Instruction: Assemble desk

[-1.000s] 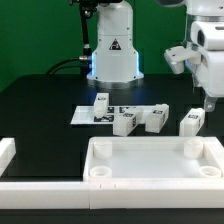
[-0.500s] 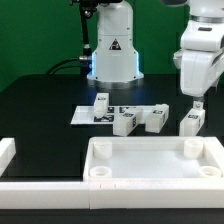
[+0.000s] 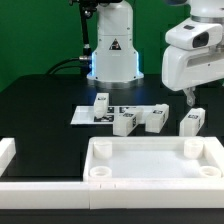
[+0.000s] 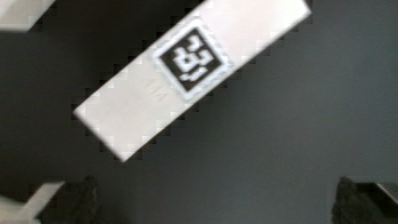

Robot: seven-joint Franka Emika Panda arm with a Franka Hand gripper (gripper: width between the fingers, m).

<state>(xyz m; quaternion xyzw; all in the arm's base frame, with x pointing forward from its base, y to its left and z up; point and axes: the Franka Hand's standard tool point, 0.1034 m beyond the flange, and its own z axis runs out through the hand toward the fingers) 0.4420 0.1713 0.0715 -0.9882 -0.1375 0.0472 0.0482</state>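
Shifts and turns within 1 s, now hovers with gripper [image 3: 189,100] spread wide above the leg [image 3: 191,122] by the table [image 3: 40,110] edge on the exterior view's right; likely grasp next

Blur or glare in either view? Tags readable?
Wrist view: soft all over; the leg has smeared edges, its tag is fuzzy but the pattern is discernible, and the pincer fingers are dark blobs. Exterior view: fairly sharp; the white tabletop is nearly washed out, and there is a blue glow at the arm base.
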